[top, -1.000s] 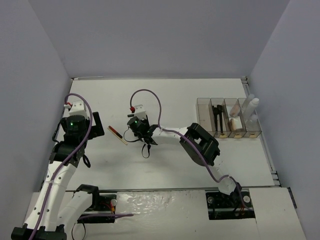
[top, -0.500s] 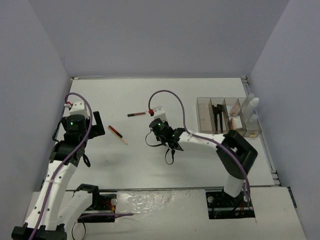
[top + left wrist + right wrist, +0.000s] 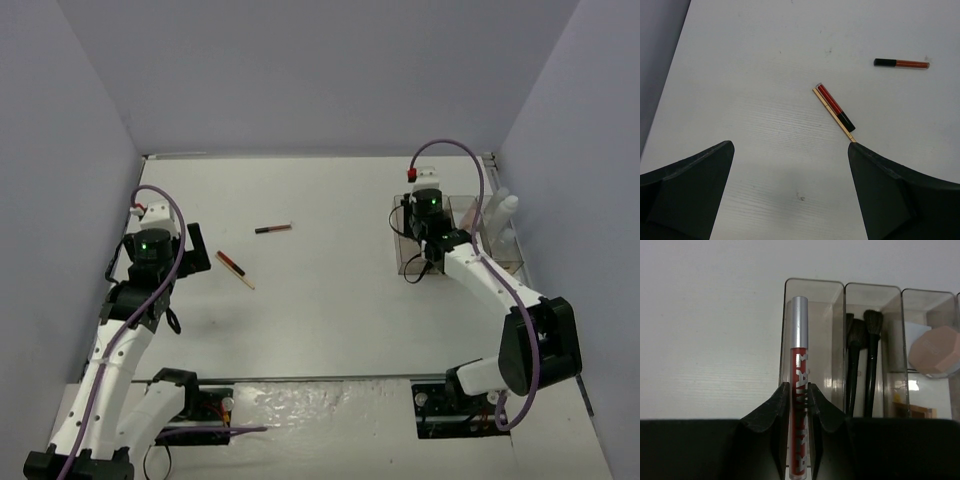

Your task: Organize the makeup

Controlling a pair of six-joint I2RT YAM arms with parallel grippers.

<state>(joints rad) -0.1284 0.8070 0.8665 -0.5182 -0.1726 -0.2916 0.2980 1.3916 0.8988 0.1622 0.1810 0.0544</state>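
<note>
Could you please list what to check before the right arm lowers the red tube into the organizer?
1. Grip: right gripper shut on tube, ok.
2. Aim: tube lined up with the leftmost compartment of the organizer, ok.
3. Room: no item seen in that compartment, ok.
4. Neighbours: brushes in the next compartment, apart from tube, ok.
5. Height of tube above the rim: cannot tell.
6. Other arm: left gripper open, far from organizer, ok.

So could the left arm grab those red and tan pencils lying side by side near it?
Probably yes: the left gripper is open, the pencils lie loose just ahead of it, and nothing sits between them.
</note>
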